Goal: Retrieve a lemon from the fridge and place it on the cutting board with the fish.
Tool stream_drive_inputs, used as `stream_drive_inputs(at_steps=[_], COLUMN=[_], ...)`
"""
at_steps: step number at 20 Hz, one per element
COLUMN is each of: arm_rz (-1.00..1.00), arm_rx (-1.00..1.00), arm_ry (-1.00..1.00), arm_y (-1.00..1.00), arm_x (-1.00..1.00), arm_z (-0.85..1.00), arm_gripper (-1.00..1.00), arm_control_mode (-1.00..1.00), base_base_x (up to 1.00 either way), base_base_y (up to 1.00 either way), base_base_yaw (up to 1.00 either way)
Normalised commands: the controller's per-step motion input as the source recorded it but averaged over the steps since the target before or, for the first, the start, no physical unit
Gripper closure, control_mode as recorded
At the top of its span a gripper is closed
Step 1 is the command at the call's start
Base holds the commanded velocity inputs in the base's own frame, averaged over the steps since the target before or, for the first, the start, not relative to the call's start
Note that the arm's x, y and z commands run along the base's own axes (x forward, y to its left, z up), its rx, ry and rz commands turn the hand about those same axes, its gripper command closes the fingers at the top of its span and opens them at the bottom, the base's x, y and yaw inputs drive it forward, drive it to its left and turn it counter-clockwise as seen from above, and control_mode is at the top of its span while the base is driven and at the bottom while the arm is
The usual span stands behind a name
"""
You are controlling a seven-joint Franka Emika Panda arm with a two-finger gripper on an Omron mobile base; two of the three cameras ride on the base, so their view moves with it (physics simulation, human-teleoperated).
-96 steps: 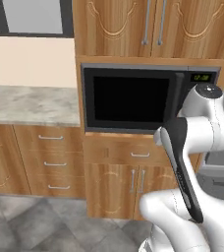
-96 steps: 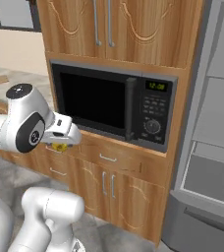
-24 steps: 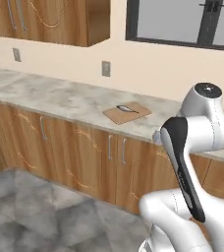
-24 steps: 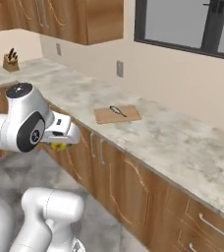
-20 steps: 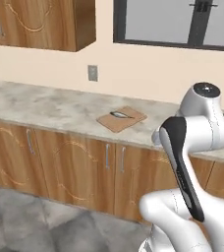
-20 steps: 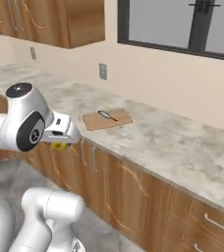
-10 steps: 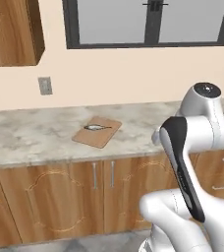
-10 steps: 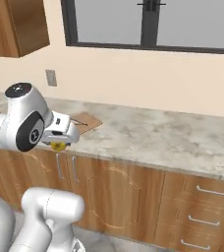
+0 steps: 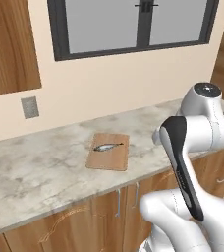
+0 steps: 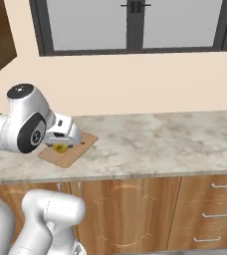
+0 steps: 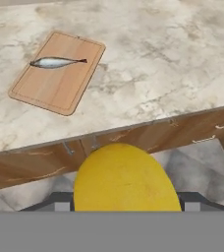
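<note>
The gripper [image 10: 61, 147] is clenched around the lemon [image 11: 126, 178], a smooth, bright yellow, rounded fruit that looks matte and even in color. In the hand view the lemon sits low in the middle, between two dark finger pieces at its sides. In the right base view it is a small yellow spot under the white hand, in front of the counter edge.

The cutting board [image 9: 108, 151] is a thin, flat rectangle of light-brown wood with rounded corners and a shallow groove near its border. The fish [image 9: 107, 146] lies on the half of the board nearer to the wall; it is slim, grey and silvery, with a darker tail. The lemon is apart from the board, held in the air before the counter.

The counter [image 9: 40, 170] is a pale grey-beige stone with marble-like veins. Below it are wooden cabinet doors [image 10: 128, 217] with carved curves and thin metal handles, and drawers [image 10: 207, 214] to the right. The wall [image 10: 135, 84] is plain cream, with a dark-framed window [image 10: 130, 25] and a grey wall outlet [image 9: 29, 107].
</note>
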Motion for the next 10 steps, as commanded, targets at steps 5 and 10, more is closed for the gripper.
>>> stream_drive_inputs(at_steps=[5,10], arm_rz=[0.0,0.0], arm_rx=[0.0,0.0], arm_ry=[0.0,0.0], arm_y=[0.0,0.0], arm_x=[0.0,0.0], arm_z=[0.0,0.0], arm_gripper=[1.0,1.0], arm_control_mode=[1.0,1.0], base_base_x=[0.0,0.08], base_base_y=[0.65,0.69], base_base_yaw=[-0.15,-0.08])
